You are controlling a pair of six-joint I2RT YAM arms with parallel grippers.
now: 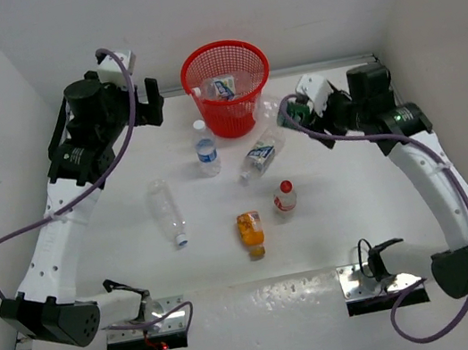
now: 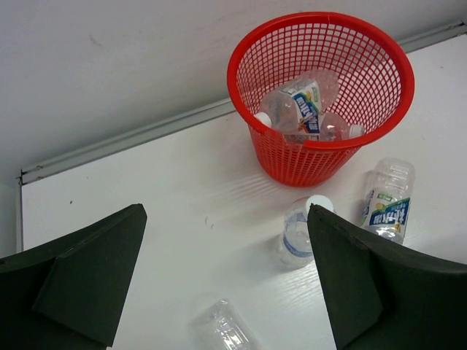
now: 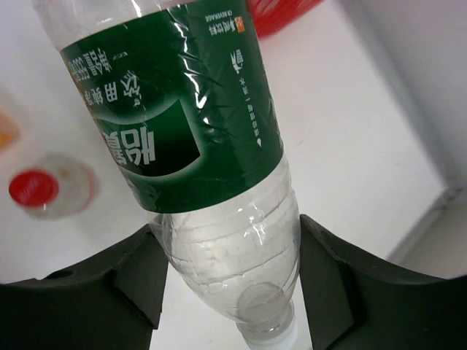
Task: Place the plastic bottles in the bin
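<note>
The red mesh bin (image 1: 199, 77) stands at the back centre with a few blue-labelled bottles (image 1: 223, 87) inside, also seen in the left wrist view (image 2: 299, 109). My right gripper (image 3: 228, 270) is shut on a green-labelled clear bottle (image 3: 182, 109) (image 1: 275, 109), held just right of the bin. My left gripper (image 2: 226, 211) is open and empty, left of the bin (image 2: 244, 102). On the table are an upright clear bottle (image 1: 205, 148), a lying blue-labelled bottle (image 1: 260, 157), a lying clear bottle (image 1: 166, 210), an orange bottle (image 1: 251, 233) and a red-capped bottle (image 1: 284, 196).
White walls close in the table at the back and on both sides. Two metal mounting plates (image 1: 147, 322) sit at the near edge by the arm bases.
</note>
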